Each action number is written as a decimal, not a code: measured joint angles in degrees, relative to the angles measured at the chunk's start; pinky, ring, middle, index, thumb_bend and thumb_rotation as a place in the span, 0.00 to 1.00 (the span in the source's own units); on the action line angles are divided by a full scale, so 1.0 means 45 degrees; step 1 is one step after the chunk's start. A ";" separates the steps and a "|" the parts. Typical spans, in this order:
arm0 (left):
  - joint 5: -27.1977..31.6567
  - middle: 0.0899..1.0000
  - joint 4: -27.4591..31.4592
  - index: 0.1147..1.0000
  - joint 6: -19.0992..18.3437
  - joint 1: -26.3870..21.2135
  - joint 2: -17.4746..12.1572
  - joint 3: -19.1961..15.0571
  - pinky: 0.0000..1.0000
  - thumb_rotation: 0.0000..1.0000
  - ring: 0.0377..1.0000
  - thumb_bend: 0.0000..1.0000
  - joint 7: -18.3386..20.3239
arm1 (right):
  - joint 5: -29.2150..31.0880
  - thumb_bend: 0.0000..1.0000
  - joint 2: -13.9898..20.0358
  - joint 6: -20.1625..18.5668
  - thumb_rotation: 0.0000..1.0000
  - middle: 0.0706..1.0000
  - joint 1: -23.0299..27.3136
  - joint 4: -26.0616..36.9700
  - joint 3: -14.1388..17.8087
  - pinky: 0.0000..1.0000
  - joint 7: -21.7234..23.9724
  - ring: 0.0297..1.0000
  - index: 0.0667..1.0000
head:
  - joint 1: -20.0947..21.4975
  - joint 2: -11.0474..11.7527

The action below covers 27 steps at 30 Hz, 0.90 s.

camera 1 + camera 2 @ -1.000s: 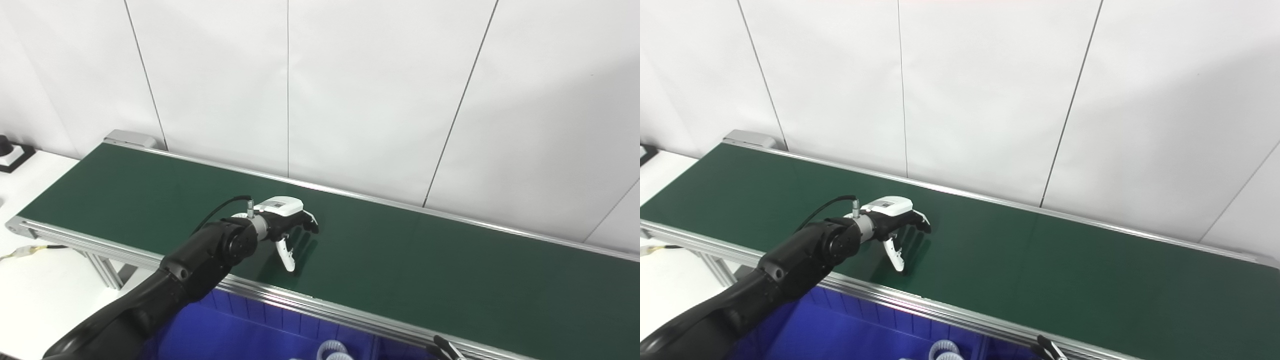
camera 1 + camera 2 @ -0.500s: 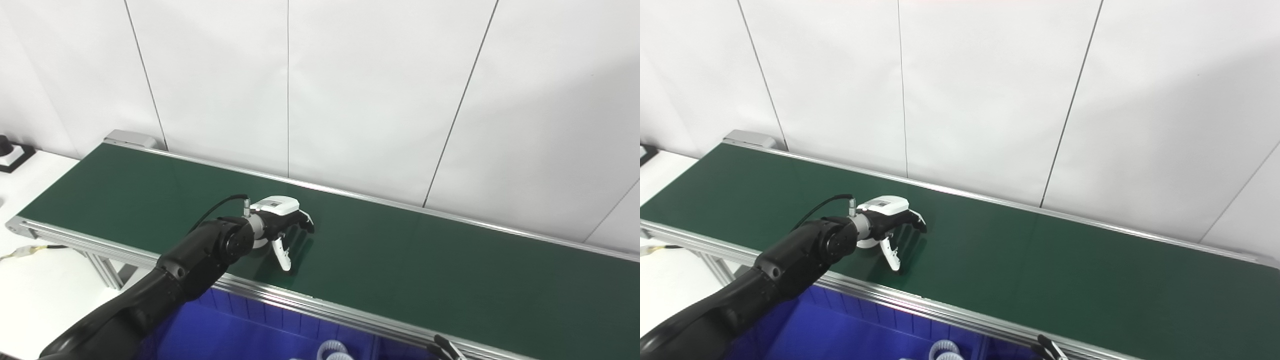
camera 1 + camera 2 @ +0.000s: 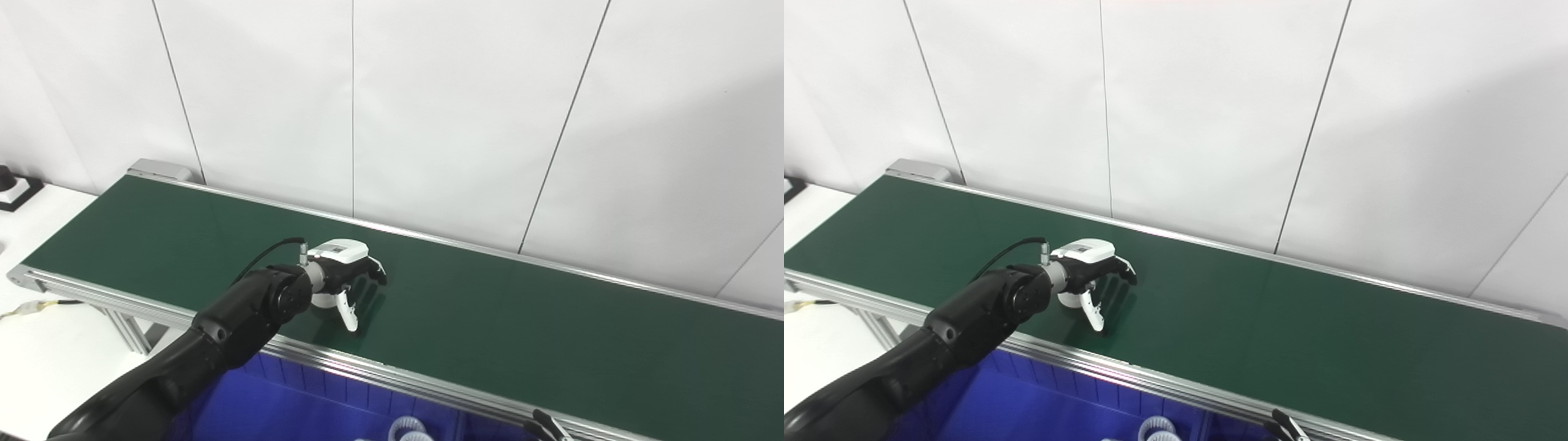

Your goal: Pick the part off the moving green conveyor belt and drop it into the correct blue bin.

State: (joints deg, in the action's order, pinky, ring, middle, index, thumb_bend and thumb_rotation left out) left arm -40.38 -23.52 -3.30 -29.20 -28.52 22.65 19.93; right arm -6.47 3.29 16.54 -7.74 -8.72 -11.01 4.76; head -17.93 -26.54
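Note:
My left hand (image 3: 349, 275) reaches over the green conveyor belt (image 3: 520, 318) near its front edge. It is open, with the dark fingers (image 3: 375, 274) curled forward and the white thumb (image 3: 348, 313) pointing down to the belt. A small white round part (image 3: 323, 300) lies on the belt just under the wrist, behind the thumb, and is mostly hidden by the arm. The same part (image 3: 1069, 300) shows in the right eye view. Only dark tips of my right hand (image 3: 547, 427) show at the bottom edge.
A blue bin (image 3: 275, 407) stands below the belt's front rail (image 3: 392, 376), with a white ribbed coil (image 3: 407, 430) in it. A white wall runs close behind the belt. To the left is a white table (image 3: 43, 361) with a cable.
The white part has come out from behind my left wrist and slid right toward the thumb. The left hand drew back slightly to the left and stays open.

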 measured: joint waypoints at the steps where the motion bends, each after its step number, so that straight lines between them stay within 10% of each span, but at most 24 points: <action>1: -0.0002 0.80 0.0004 0.75 -0.0001 0.0010 0.0000 0.0000 0.91 0.00 0.84 0.84 0.0000 | 0.0002 0.36 0.0000 0.0000 0.46 0.82 -0.0009 0.0011 0.0000 0.74 0.0001 0.79 0.86 | -0.0020 0.0000; 27: -0.0126 0.83 0.0209 0.73 -0.0085 0.0440 -0.0007 -0.0081 0.92 0.00 0.87 0.84 -0.0102 | 0.0007 0.36 0.0075 -0.0002 0.47 0.81 -0.0047 0.0075 0.0051 0.73 0.0150 0.78 0.86 | 0.0019 -0.0078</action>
State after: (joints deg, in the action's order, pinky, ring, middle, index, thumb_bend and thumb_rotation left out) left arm -40.95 -22.58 -3.68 -27.23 -28.55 22.29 19.47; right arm -6.44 3.62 16.54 -7.95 -8.39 -10.78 5.44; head -17.84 -26.89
